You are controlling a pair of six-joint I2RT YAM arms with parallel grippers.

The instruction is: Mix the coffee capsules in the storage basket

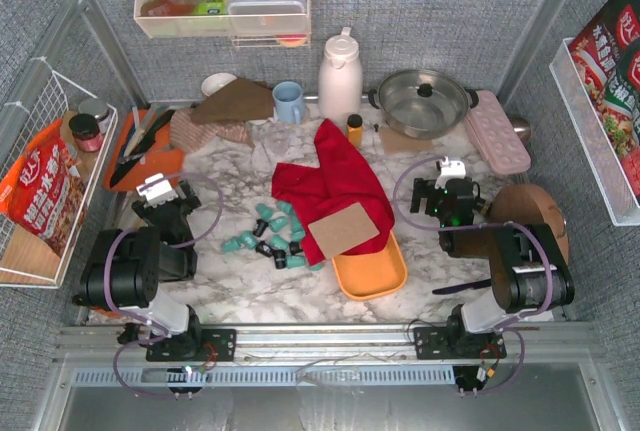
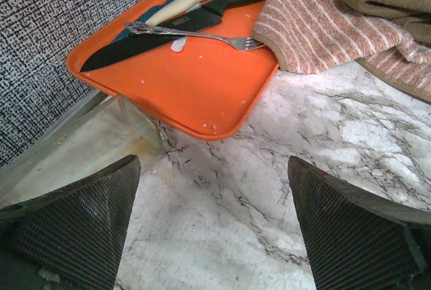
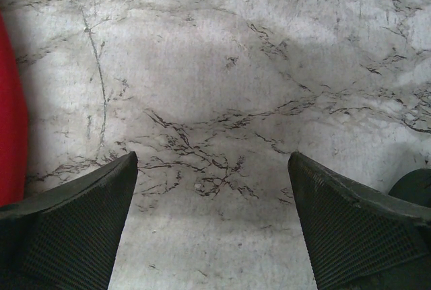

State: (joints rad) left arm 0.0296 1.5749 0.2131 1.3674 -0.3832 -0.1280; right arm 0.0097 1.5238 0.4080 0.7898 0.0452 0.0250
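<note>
My left arm (image 1: 135, 269) and right arm (image 1: 515, 263) look alike to me: chunky black cylindrical joints on black bases low in the frame, looped with lilac cables (image 1: 397, 193), a white camera block (image 1: 155, 188) at each wrist, fingers (image 2: 74, 233) black and mesh-textured

Marble table (image 1: 240, 291). Teal and black capsules (image 1: 268, 231) lie loose at its centre, just beside an orange basket (image 1: 372, 273). A red cloth (image 1: 325, 181) sprawls behind them. Farther back stand an orange tray (image 1: 160, 164), mug (image 1: 288, 102), jug (image 1: 340, 79), pot (image 1: 400, 111) and pink egg tray (image 1: 497, 131).
</note>
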